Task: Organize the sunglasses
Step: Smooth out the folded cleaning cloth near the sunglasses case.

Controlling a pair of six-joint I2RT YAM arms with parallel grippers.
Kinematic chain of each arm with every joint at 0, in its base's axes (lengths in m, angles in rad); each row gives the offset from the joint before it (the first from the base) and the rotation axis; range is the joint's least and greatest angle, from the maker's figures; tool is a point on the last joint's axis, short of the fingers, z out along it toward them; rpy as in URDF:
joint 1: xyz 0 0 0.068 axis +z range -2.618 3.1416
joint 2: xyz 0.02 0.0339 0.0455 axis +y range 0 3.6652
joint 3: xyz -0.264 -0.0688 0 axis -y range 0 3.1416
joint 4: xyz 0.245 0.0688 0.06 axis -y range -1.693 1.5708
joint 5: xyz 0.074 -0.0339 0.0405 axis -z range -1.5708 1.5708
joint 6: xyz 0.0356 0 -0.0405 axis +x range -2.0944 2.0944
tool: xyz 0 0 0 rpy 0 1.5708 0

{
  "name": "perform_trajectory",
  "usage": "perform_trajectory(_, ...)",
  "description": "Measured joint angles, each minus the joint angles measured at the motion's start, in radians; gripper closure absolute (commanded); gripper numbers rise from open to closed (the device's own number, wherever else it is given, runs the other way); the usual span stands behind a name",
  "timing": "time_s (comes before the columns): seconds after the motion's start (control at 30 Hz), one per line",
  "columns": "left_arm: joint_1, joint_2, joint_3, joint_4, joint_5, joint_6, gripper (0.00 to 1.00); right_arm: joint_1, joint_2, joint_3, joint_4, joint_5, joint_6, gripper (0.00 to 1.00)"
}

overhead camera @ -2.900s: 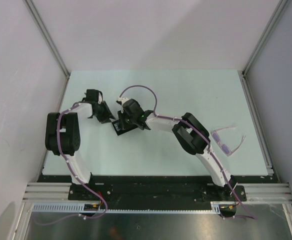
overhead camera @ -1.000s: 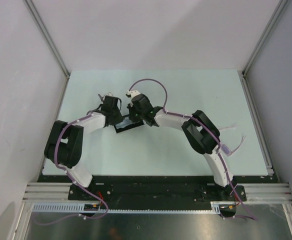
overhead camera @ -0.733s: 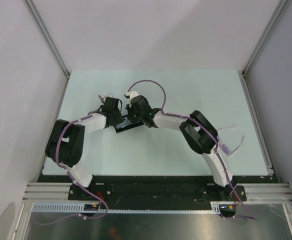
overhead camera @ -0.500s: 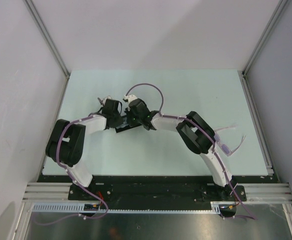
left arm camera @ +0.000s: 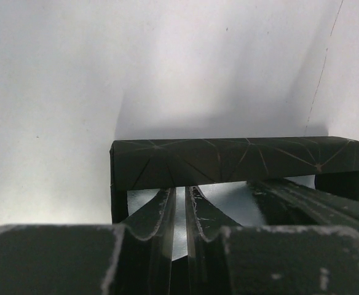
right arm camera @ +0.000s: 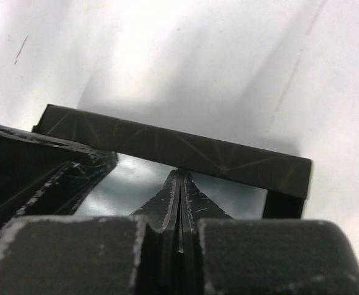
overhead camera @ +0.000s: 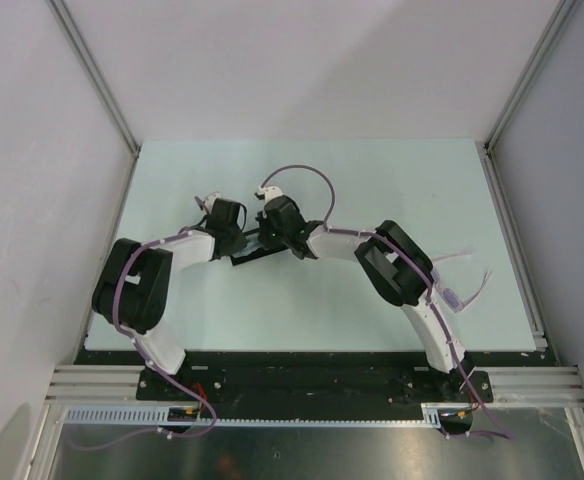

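Note:
The black oblong case (overhead camera: 255,251) lies open at mid-table between both grippers. My left gripper (overhead camera: 239,238) is at its left end and my right gripper (overhead camera: 270,236) at its right end. In the left wrist view the left gripper (left arm camera: 181,189) is closed to a thin slit, with its tips over the glossy inside and up against the case's far wall (left arm camera: 228,161). In the right wrist view the right gripper (right arm camera: 181,173) is shut, its tips touching the same wall (right arm camera: 185,150). The pink sunglasses (overhead camera: 452,298) lie at the right, partly hidden by my right arm.
The pale green table (overhead camera: 372,180) is fenced by metal rails at both sides and white walls behind. My right arm's elbow (overhead camera: 392,262) hangs over the table next to the sunglasses. The left arm's fingers (right arm camera: 38,178) show at the left of the right wrist view.
My left gripper has moved right from beside the case to meet it. My right gripper has shifted slightly up and right with the case, and its elbow now covers part of the sunglasses.

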Motion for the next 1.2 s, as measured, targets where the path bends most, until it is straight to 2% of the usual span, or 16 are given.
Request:
perform_trajectory(0.63,0.0,-0.031,0.0,-0.071,-0.054,0.004,0.78,-0.037,-0.043,-0.074,0.035,0.04,0.013,1.0)
perform_trajectory(1.2,0.0,-0.066,0.028,-0.103,-0.06,0.015,0.78,-0.019,-0.088,-0.05,-0.076,0.113,-0.076,1.0)
